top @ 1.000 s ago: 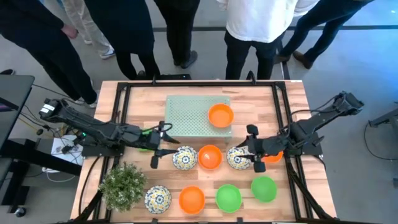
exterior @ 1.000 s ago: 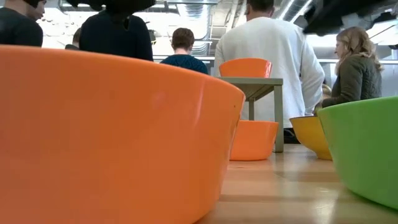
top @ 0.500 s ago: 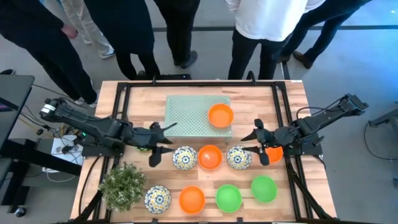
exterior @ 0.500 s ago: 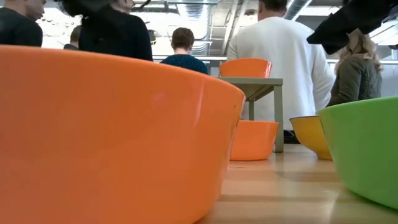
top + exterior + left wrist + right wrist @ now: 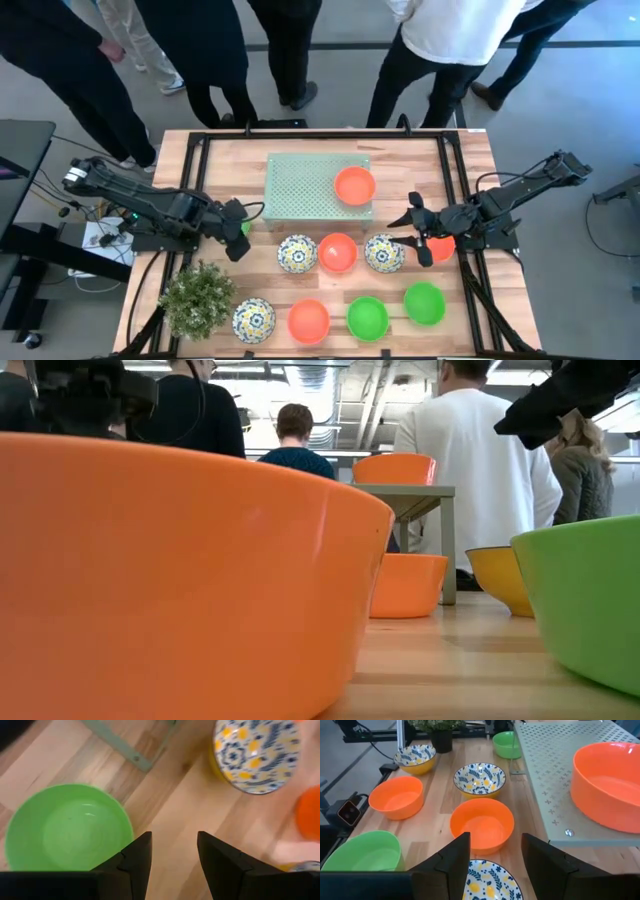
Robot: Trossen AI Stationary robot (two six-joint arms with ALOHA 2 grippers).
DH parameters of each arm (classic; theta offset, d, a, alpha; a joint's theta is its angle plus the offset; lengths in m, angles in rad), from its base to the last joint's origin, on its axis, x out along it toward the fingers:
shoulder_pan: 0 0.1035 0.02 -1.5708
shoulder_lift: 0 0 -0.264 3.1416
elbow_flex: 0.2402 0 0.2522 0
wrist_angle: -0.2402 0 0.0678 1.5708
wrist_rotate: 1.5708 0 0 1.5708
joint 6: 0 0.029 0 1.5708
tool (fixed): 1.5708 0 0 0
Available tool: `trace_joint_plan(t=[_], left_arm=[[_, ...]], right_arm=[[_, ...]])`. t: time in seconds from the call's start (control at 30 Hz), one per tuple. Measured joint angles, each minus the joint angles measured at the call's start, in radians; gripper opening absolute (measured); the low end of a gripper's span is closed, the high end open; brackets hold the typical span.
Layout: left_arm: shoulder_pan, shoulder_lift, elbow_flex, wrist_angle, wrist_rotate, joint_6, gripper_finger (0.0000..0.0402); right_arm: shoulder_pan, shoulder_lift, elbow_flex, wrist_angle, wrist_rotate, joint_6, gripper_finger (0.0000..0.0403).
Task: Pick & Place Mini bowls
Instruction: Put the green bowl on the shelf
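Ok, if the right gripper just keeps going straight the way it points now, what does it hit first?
Most likely the orange bowl directly ahead of the open right gripper, judging by the right wrist view. Beyond it in that line sits a floral bowl. If the gripper rides higher than the rim, which I can't judge, it could pass over.

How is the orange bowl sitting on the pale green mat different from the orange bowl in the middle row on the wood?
The bowl on the mat rests raised on the perforated mat, alone there; the middle-row orange bowl sits directly on the wooden table. The middle-row orange bowl has a patterned bowl on either side, while the bowl on the mat has no neighbours. Both are plain orange, round, upright and empty, and neither is held by a claw.
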Motion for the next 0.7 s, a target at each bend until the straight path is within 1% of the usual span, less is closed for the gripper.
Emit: trace_joint_plan(t=[0.13, 0.4, 0.7], left_arm=[[0.009, 0.061, 0.000, -0.007, -0.038, 0.000, 0.0159], [0.061, 0.201, -0.001, -0.051, -0.043, 0.003, 0.0159], [0.076, 0.269, -0.001, -0.054, -0.043, 0.003, 0.0159]], right_arm=[[0.000, 0.000, 0.000, 0.000, -0.001, 0.000, 0.0172], [0.000, 0.000, 0.000, 0.000, -0.001, 0.000, 0.0173], [0.000, 0.000, 0.000, 0.000, -0.001, 0.000, 0.0172]])
